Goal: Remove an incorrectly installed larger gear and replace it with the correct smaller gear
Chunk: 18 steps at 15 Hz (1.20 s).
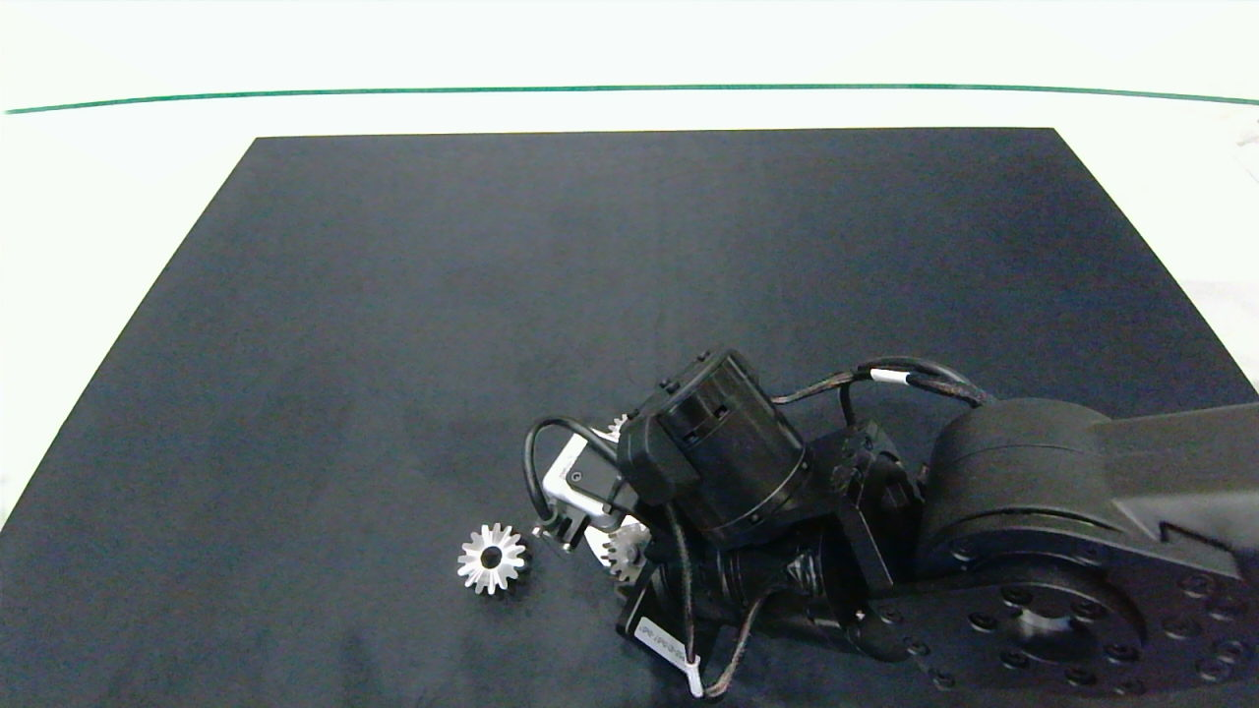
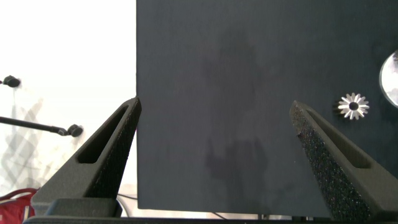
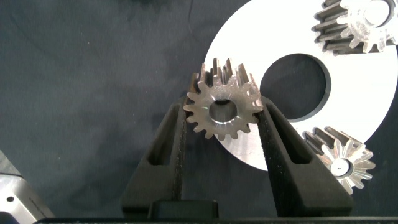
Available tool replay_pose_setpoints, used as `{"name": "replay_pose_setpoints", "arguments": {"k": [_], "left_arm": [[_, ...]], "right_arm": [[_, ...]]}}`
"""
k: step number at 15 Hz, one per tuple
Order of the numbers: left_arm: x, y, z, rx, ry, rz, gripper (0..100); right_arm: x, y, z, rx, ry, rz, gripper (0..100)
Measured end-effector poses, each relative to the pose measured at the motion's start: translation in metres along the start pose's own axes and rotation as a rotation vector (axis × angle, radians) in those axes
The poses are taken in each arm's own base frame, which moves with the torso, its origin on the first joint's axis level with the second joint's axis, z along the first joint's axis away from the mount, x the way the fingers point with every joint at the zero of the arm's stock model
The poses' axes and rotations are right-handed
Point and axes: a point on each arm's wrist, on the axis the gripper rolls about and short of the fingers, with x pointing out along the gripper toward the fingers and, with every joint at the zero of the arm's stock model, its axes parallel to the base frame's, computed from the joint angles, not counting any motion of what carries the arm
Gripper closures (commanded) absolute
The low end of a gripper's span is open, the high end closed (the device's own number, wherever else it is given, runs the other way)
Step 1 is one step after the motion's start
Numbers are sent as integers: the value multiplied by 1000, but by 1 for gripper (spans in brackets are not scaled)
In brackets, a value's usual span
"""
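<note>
In the right wrist view my right gripper [image 3: 224, 115] is shut on the smaller gear [image 3: 204, 107], a silvery gear with short blunt teeth. It holds the gear at the rim of a white disc [image 3: 249, 46], beside the disc's round centre hole [image 3: 295, 87]. The larger gear [image 1: 491, 558], star-like with long pointed teeth, lies flat on the dark mat to the left of the right arm [image 1: 728, 462]. It also shows in the left wrist view as the larger gear [image 2: 353, 106]. My left gripper [image 2: 214, 134] hangs open over the mat's edge, holding nothing.
Two more short-toothed gears sit on the disc, one gear [image 3: 354, 25] at its rim and another gear [image 3: 339, 163] also at its rim. The dark mat [image 1: 492, 295] lies on a white table [image 1: 98, 197]. The right arm's bulk covers the mat's near right part.
</note>
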Motion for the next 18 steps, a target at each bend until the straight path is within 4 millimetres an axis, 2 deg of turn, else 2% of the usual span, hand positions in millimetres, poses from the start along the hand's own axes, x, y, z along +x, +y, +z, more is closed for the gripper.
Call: {"name": "replay_pose_setpoints", "arguments": {"k": [7, 18], "left_arm": [[0, 0, 0, 2, 1, 0, 0], [1, 0, -1, 9, 4, -2, 0]], "right_arm": [[-5, -4, 2, -7, 41, 8, 75], [2, -4, 6, -3, 39, 5, 75]]}}
